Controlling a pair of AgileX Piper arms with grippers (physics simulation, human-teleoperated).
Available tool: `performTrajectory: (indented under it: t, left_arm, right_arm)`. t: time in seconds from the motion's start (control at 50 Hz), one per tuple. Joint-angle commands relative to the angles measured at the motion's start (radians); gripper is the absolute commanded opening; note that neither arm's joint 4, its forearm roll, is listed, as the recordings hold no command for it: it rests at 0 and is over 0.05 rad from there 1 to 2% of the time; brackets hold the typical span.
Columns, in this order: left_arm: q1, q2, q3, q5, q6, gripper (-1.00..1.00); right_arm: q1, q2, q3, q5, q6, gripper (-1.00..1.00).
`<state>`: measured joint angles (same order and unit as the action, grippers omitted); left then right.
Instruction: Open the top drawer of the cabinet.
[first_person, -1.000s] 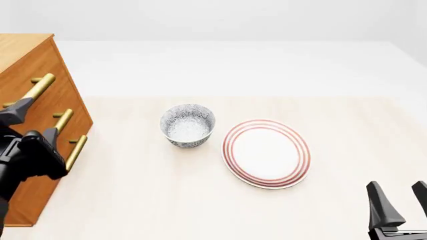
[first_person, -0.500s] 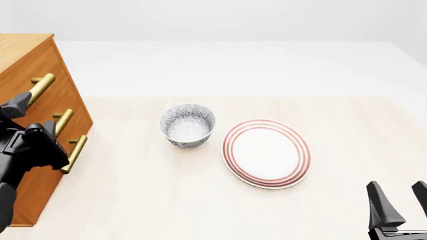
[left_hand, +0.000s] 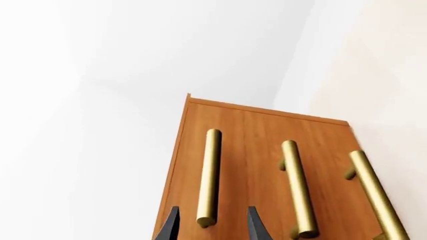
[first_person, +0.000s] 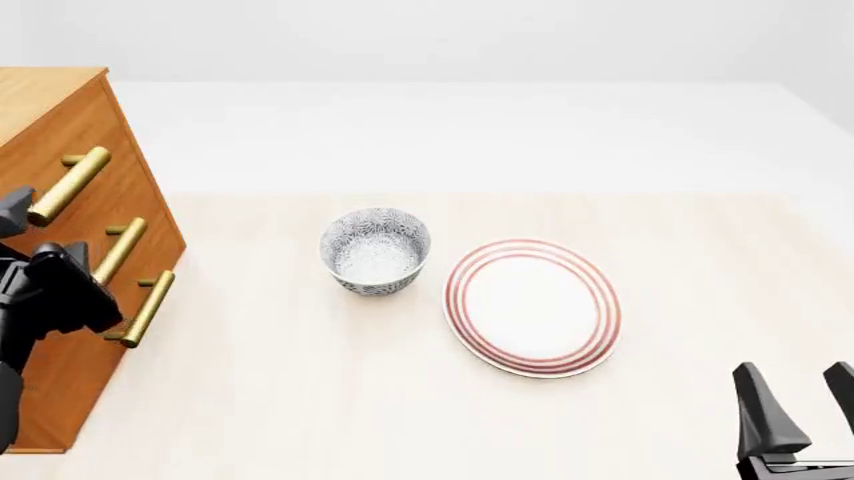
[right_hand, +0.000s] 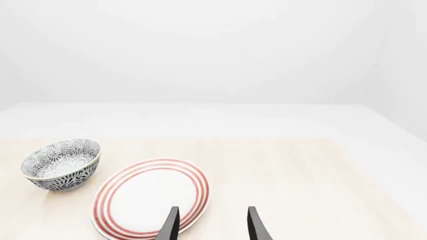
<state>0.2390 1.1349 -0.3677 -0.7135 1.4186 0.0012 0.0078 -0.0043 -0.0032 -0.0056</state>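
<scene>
1. Cabinet (first_person: 80, 200) fills the left edge of the front view, an orange-brown chest standing on the pale table (first_person: 400, 420), its three brass bar handles stepping down its face.
2. The top drawer (left_hand: 210, 150) carries the highest handle (first_person: 70, 185), near the upper left of the front view; its front sits level with the two drawer fronts below.
3. The left gripper (left_hand: 209, 225) shows at the bottom of the left wrist view, its two dark fingertips (left_hand: 170, 227) spread apart on either side of the near end of that top handle, not yet pressed against it.
4. In the front view the left arm's black body (first_person: 47, 295) lies at the left edge, over the lower drawers.
5. The right gripper (first_person: 801, 400) stands low at the right corner, fingers parted and holding nothing.
6. A patterned bowl (first_person: 375, 250) sits mid-frame, with a red-ringed plate (first_person: 534, 306) just beside it on the right.
</scene>
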Motion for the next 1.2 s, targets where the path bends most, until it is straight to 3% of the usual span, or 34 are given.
performTrajectory:
  t: [0.02, 0.86, 0.88, 1.2]
  left_arm:
    - [0.047, -0.005, 0.000, -0.005, -0.008, 1.00]
    - [0.057, 0.105, -0.106, -0.008, 0.003, 1.00]
    - [0.055, 0.107, -0.104, -0.011, 0.008, -1.00]
    - [0.017, 0.081, -0.102, 0.009, 0.056, -1.00]
  right_arm:
    - [0.000, 0.000, 0.000, 0.000, 0.001, 1.00]
    - [0.000, 0.000, 0.000, 0.000, 0.000, 1.00]
    - [0.000, 0.000, 0.000, 0.000, 0.000, 1.00]
    - [0.000, 0.000, 0.000, 0.000, 0.000, 1.00]
